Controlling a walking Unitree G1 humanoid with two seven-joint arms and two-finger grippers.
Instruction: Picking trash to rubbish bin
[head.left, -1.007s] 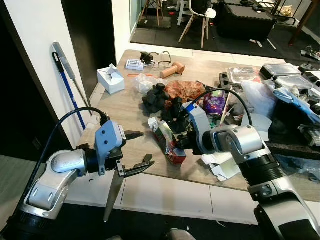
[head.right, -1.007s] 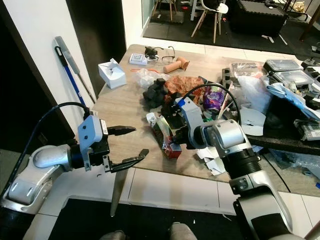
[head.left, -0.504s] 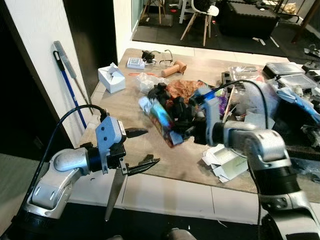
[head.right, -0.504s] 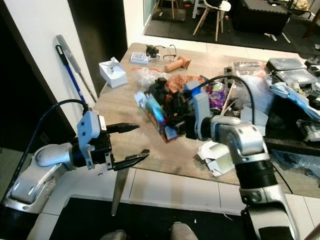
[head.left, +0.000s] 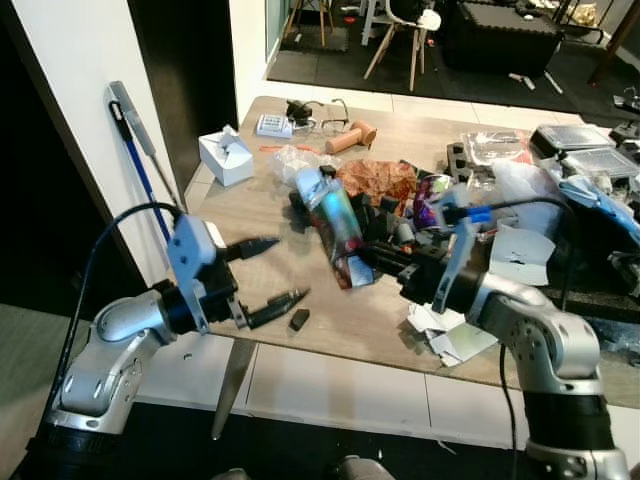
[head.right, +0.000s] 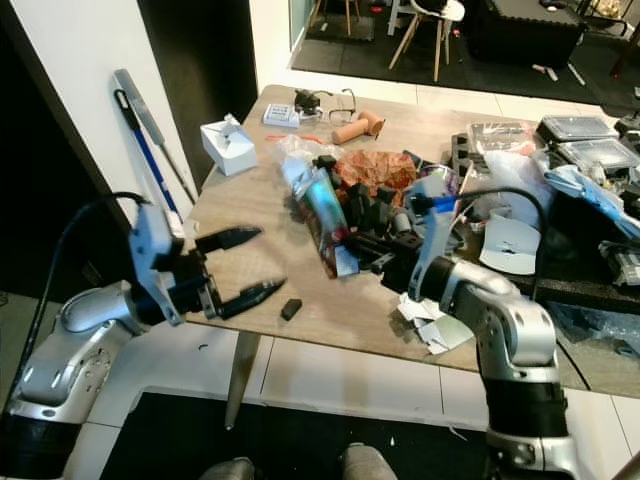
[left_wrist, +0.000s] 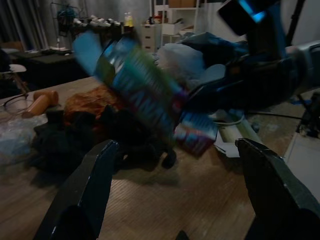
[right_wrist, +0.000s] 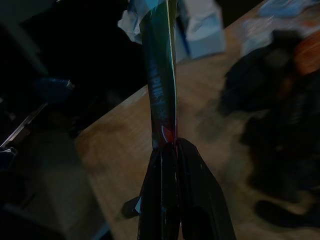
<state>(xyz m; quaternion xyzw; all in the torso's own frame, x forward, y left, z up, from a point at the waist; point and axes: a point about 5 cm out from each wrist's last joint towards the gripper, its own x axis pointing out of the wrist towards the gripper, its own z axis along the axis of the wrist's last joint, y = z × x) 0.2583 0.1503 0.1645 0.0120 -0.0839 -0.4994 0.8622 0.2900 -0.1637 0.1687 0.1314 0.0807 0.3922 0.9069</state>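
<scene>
Printed cardboard box (head.left: 337, 225) now lifted off table, pinched flat in right gripper (head.left: 372, 262); left gripper (head.left: 272, 271) spread.

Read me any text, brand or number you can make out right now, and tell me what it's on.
None can be read for certain.
Cardboard box held in the right tool: bright print, motion-blurred; dark and unreadable in the right wrist view.
White tissue box: no print visible.
Small white device at the table's far end: markings too small.
Purple packet in the pile: print too small.

white tissue box (head.left: 223, 157), eyeglasses (head.left: 318, 106), blue-handled mop (head.left: 137, 165)
</scene>
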